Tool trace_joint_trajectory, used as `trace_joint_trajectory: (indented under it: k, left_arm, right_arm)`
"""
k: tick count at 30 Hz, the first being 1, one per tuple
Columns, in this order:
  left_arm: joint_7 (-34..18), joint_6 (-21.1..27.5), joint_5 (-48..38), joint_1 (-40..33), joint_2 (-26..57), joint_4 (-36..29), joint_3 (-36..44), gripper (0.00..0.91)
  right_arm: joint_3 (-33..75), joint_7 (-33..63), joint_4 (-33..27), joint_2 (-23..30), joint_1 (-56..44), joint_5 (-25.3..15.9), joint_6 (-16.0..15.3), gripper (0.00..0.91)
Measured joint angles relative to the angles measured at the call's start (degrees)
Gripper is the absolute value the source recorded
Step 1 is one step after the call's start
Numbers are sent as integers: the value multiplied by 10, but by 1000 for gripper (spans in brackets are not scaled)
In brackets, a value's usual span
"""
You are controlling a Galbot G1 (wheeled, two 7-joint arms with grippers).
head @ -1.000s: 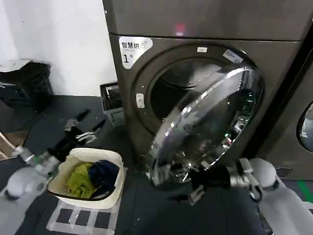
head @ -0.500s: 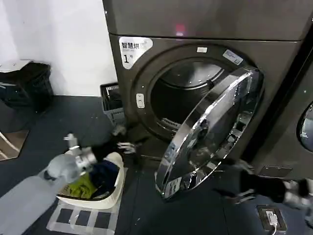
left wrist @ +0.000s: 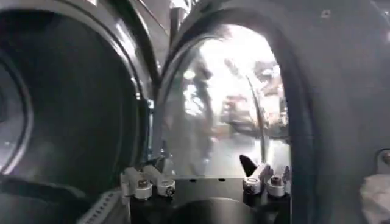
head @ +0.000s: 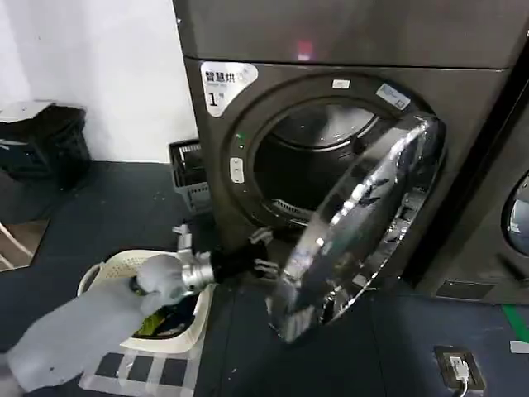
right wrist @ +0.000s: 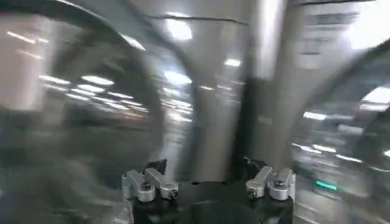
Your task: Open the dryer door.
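Half open is my read on the dryer door [head: 355, 223]: it hangs swung out from the dryer [head: 331, 107], hinge on my right, free chrome edge low near the floor, drum mouth exposed

Step in hand, as I judge it: push the door wider from the inside face. To do it well, put contact on the inner rim near the free edge, far from the hinge, push along the swing arc, keep clear of the glass bowl

My left hand [head: 260, 252] is reached out over the laundry basket [head: 107, 277], between drum opening and door, just beside the free edge; can't tell if touching. Left wrist view: fingers [left wrist: 146, 182] spread, nothing between them, inner glass straight ahead

Right hand [right wrist: 207, 182]: fingers spread, empty, facing blurred metal panels
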Motion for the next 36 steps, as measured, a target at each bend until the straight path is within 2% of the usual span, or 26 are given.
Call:
trace_joint_trajectory:
  k: [5,7,20,26,36]
  left_arm:
    - [-7,-1,-9,-32,-37,5,44,907]
    - [-10,-1,-9,-43,-53,8,65,907]
    - [-58,-2,-18,-113,-166,31,183,907]
    - [-92,15,-35,-135,-223,49,210,907]
    - [-165,7,-1,-154,-335,114,219,907]
  right_arm:
    - [58,63,10,7,-2,-58,-8,907]
    - [83,90,7,8,-3,-66,-10,907]
    - [242,226,-9,0,-23,-24,-95,907]
    - [300,232,-20,-8,-43,-24,-98,907]
    - [330,229,-27,-5,-55,-25,-95,907]
